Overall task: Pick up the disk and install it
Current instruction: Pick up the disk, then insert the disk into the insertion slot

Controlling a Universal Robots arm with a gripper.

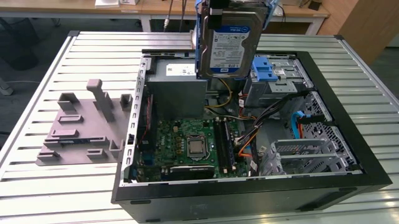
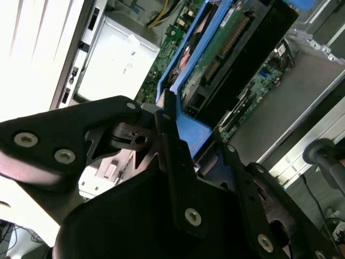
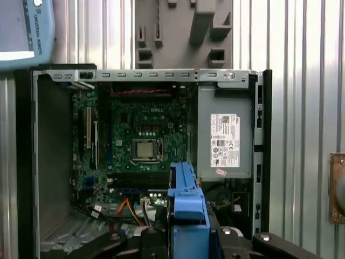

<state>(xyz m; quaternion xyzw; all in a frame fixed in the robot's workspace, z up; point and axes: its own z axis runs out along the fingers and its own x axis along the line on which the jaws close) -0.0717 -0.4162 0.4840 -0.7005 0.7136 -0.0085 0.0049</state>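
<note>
The disk [image 1: 227,44], a silver drive with a white-and-blue label and blue side rails, hangs upright in the air over the back of the open computer case [image 1: 349,140]. My gripper [image 1: 232,5] is shut on its upper end. In the second wrist view the black fingers [image 2: 171,154] clamp the disk's blue rail [image 2: 195,132], with the drive's green circuit board [image 2: 221,46] facing the camera. In the first wrist view the blue rail [image 3: 187,208] stands above the case interior, with the gripper [image 3: 186,240] around it.
The case holds a green motherboard [image 1: 190,144], a grey power-supply box [image 1: 177,84] with a white sticker, a drive cage with a blue latch [image 1: 265,67] and loose cables [image 1: 249,116]. A grey fixture plate [image 1: 84,126] lies on the slatted table [image 1: 50,186] at the exterior view's left.
</note>
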